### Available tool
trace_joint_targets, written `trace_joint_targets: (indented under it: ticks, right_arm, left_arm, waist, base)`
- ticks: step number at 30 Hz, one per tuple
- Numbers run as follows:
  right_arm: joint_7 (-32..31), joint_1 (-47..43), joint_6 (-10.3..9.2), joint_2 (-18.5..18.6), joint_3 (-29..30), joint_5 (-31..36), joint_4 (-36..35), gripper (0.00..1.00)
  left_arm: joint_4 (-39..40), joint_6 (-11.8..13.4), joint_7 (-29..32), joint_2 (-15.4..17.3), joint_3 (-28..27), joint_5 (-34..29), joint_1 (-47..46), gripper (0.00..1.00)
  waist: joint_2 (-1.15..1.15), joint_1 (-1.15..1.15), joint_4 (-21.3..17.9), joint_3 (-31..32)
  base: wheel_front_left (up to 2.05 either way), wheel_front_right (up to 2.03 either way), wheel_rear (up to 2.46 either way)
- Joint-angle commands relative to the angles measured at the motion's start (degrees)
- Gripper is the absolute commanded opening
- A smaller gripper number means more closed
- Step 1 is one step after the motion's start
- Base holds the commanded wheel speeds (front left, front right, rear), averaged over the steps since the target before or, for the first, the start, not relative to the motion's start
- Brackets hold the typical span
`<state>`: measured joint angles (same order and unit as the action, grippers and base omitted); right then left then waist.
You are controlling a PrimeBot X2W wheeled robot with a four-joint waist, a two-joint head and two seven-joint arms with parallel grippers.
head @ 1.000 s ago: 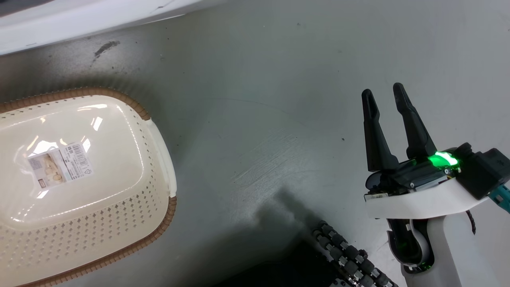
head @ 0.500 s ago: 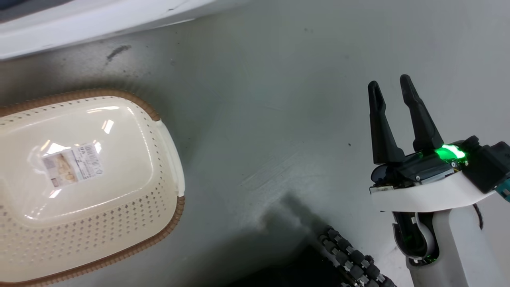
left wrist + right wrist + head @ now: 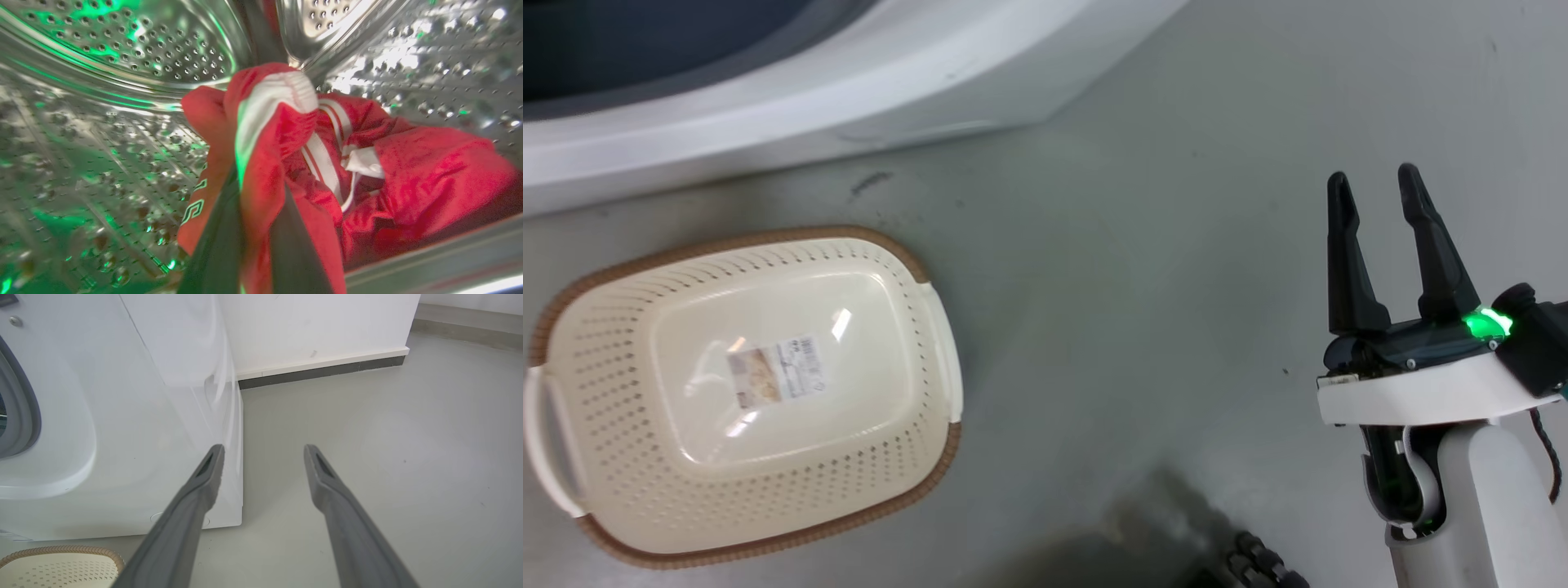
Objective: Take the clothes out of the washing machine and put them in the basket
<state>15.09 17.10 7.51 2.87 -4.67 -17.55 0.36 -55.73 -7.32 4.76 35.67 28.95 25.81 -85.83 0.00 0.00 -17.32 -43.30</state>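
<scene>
Red clothes with white stripes lie in the perforated steel drum of the washing machine. My left gripper is inside the drum, shut on a fold of the red fabric that bunches up between its two dark fingers. The cream basket with its brown rim stands on the floor in front of the washer, holding nothing but a label on its bottom. My right gripper hovers open over the bare floor, well to the right of the basket. In the right wrist view this gripper points past the washer's front corner.
Grey floor stretches between the basket and my right arm. A white wall with a dark skirting board runs behind the washer. A corner of the basket shows at the lower left. A dark ribbed part of my base sits at the bottom edge.
The head camera has moved, so the whole basket and more of the washer front now show. My right gripper stays open with the same finger spread.
</scene>
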Motion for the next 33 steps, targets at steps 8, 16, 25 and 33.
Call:
trace_joint_targets:
  ticks: [8,16,25,33]
  right_arm:
    - [0.1,-3.5,-0.04,0.0,2.1,4.1,1.5,1.00]
    - [0.1,-6.8,-0.04,0.0,3.7,6.0,2.6,1.00]
    - [0.1,-10.1,-0.04,0.0,5.1,7.7,3.4,1.00]
    - [0.1,-12.9,-0.04,0.0,5.7,8.4,4.2,1.00]
  left_arm:
    - [-1.6,-0.2,-14.1,-5.8,1.8,3.3,10.2,0.00]
    - [1.0,-0.1,-19.7,-8.9,1.9,5.5,20.4,0.00]
    - [15.6,2.6,-20.0,-10.3,-3.8,4.1,33.8,0.00]
    - [32.3,4.9,-20.0,-11.7,-8.6,0.9,49.5,0.00]
  waist:
    - [0.00,0.00,6.5,12.6]
    - [0.00,0.00,9.2,20.8]
    - [0.00,0.00,12.3,27.1]
    - [0.00,0.00,14.7,33.4]
  base:
    - [0.00,0.00,0.00]
    - [0.00,0.00,0.00]
    - [0.00,0.00,0.00]
    - [0.00,0.00,0.00]
